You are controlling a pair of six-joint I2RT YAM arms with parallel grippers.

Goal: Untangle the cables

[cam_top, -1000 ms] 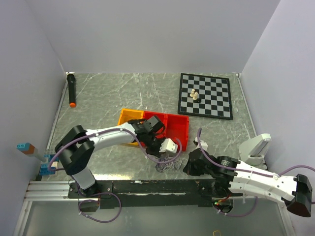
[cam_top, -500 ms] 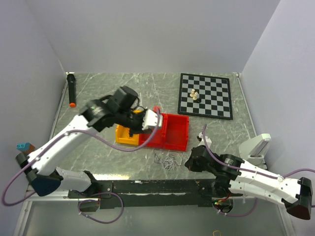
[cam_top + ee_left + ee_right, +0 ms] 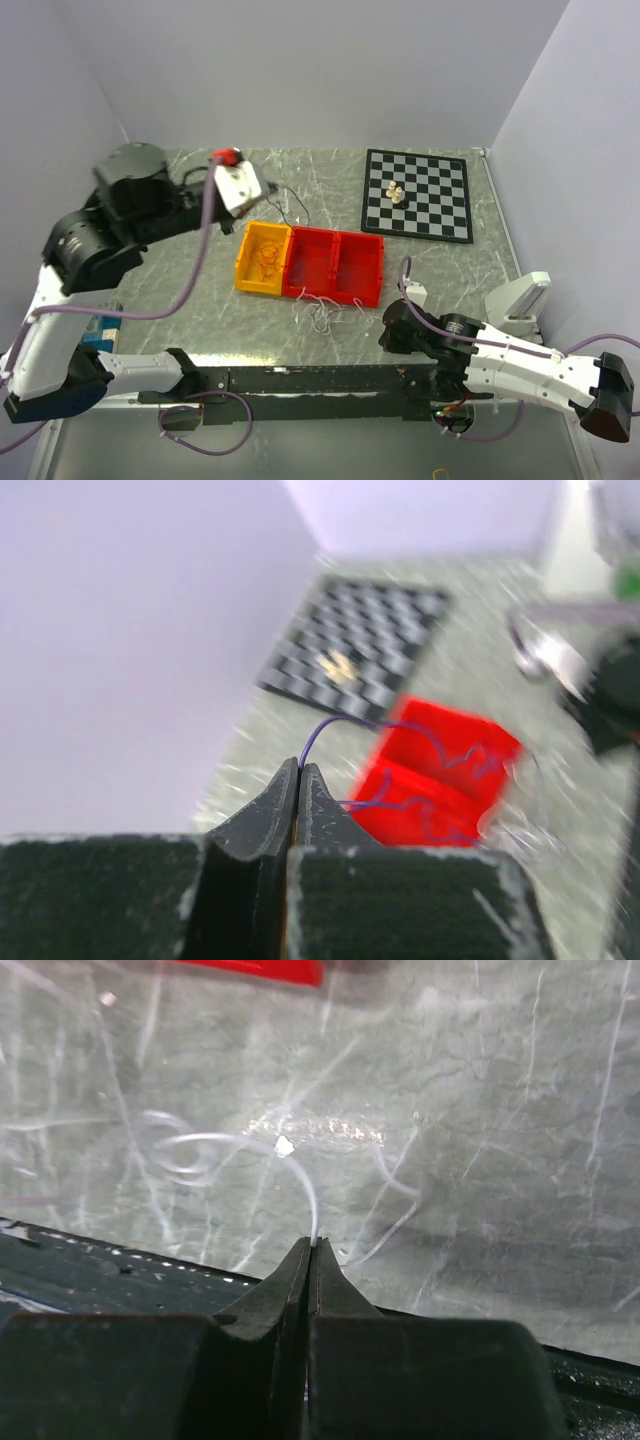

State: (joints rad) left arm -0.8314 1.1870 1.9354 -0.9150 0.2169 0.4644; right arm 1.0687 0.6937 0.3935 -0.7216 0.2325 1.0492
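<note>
My left gripper (image 3: 264, 192) is raised high over the back left of the table, shut on a thin dark purple cable (image 3: 340, 722). That cable (image 3: 293, 205) trails down across the red bin (image 3: 440, 770). White cables (image 3: 320, 312) lie in loose curls on the table in front of the red bin (image 3: 345, 282). My right gripper (image 3: 383, 324) sits low beside them, shut on the end of one white cable (image 3: 312, 1205), whose loops (image 3: 190, 1150) spread to the left. An orange cable (image 3: 265, 257) is coiled inside the yellow bin (image 3: 243, 275).
A chessboard (image 3: 430, 210) with a few pieces (image 3: 396, 194) lies at the back right. A black marker with an orange tip (image 3: 146, 183) lies by the left wall. A white block (image 3: 520, 300) is at the right, and blue blocks (image 3: 95, 330) at the left edge.
My left arm has lifted from the clump near the front edge and swung up and back to the left, drawing the purple cable out. The right gripper has barely moved.
</note>
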